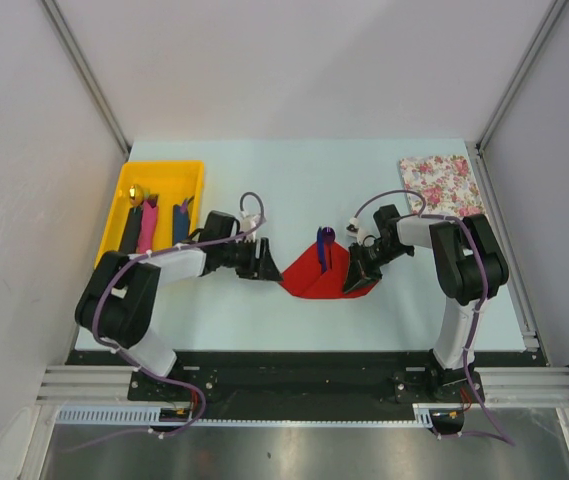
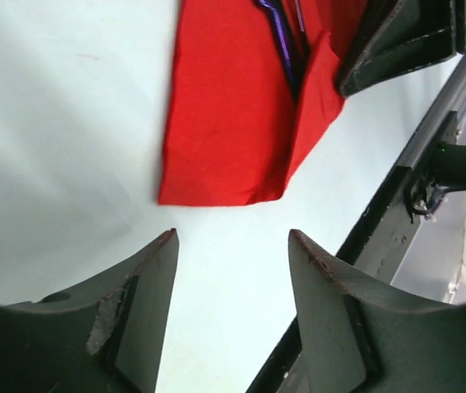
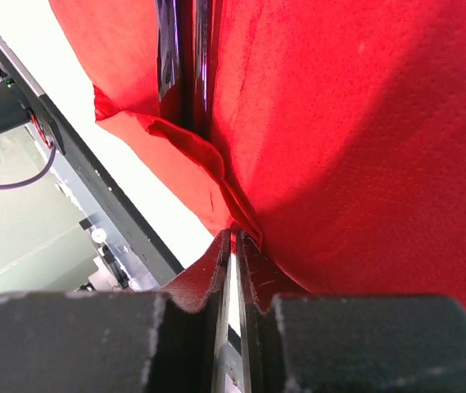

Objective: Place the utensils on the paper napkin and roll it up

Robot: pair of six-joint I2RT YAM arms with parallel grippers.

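Note:
The red paper napkin [image 1: 314,275] lies mid-table, partly folded up around two dark purple utensils [image 1: 324,245]. My left gripper [image 1: 272,268] stands open just off the napkin's left corner. In the left wrist view its fingers [image 2: 155,278] are spread, with only bare table between them and the napkin [image 2: 224,106] a short gap ahead. My right gripper [image 1: 356,277] is shut on the napkin's right edge and holds it close to the table. The right wrist view shows the jaws [image 3: 236,235] pinching a fold of the red paper [image 3: 355,106], with the utensils [image 3: 183,57] in the crease.
A yellow tray [image 1: 164,168] at the back left holds pink [image 1: 147,225], blue [image 1: 180,222] and black [image 1: 127,232] handled pieces. A white flowered sheet [image 1: 441,183] lies at the back right. The black rail [image 1: 314,365] borders the table's near edge.

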